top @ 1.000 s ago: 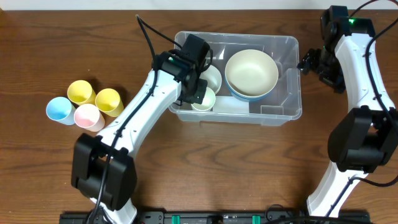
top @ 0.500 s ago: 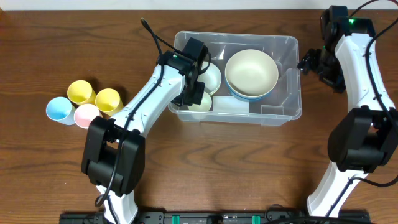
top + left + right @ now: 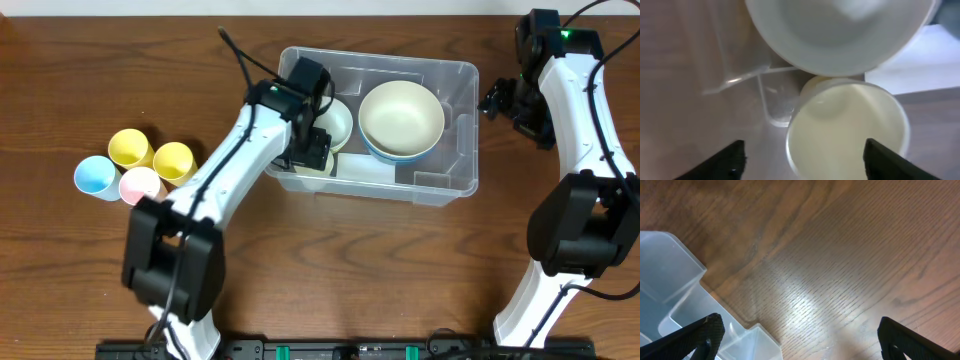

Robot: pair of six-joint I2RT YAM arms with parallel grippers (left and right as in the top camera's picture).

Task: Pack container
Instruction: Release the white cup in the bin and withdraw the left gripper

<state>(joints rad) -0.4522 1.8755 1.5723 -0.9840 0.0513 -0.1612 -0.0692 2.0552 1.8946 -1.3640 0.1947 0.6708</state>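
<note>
The clear container [image 3: 466, 140] sits at mid-table and holds a large cream bowl [image 3: 402, 116] nested in a blue one, plus a smaller white bowl [image 3: 338, 122]. My left gripper [image 3: 312, 150] hangs open inside the container's near-left corner. In the left wrist view a pale cream cup [image 3: 847, 130] stands upright on the container floor below the left gripper [image 3: 802, 162], under the white bowl [image 3: 840, 30]; its left finger is clear of the rim. My right gripper [image 3: 500, 100] is open above bare wood right of the container [image 3: 670, 275], empty.
Two yellow cups [image 3: 130, 147] [image 3: 174, 160], a blue cup [image 3: 94, 176] and a pink cup [image 3: 140, 185] stand grouped at the left of the table. A flat white piece [image 3: 365, 170] lies on the container floor near its front wall.
The left gripper has gone from shut to open, letting go of the cream cup inside the container. The container has shifted slightly left. The right arm has not moved.
</note>
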